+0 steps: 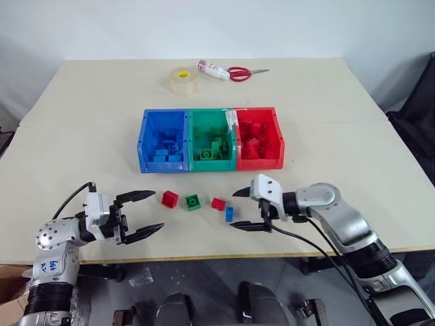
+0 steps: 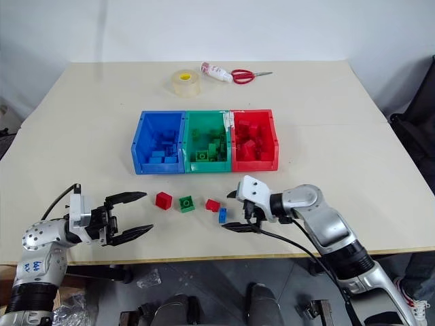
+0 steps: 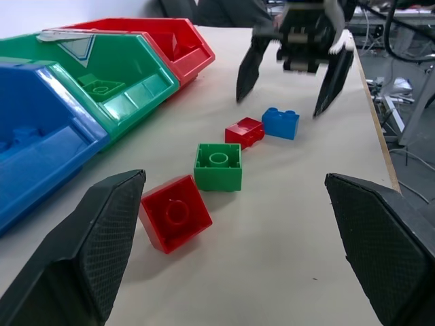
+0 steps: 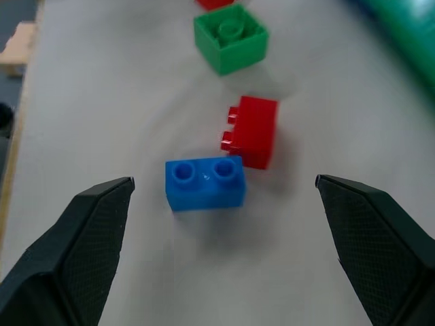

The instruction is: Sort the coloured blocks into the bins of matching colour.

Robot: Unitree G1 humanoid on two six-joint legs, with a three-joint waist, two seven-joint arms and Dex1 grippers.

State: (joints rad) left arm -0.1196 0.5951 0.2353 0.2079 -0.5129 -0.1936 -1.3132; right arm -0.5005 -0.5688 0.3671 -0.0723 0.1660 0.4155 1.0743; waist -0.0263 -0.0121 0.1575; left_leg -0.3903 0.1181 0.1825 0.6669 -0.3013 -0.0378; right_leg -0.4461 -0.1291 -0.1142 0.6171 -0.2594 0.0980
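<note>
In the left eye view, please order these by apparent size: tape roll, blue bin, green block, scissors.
1. Blue bin
2. Tape roll and scissors: look alike, not ranked
3. Green block

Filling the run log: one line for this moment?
right gripper: open, by blue block | left gripper: open, empty | four loose blocks before bins

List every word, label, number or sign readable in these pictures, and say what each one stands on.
No text can be read for certain.
Blue handwriting on the left arm's wrist cuff: too small to read.
Print on the white tube beside the scissors: too small to read.
Pale label with a triangle on the green bin rim: no legible words.
</note>
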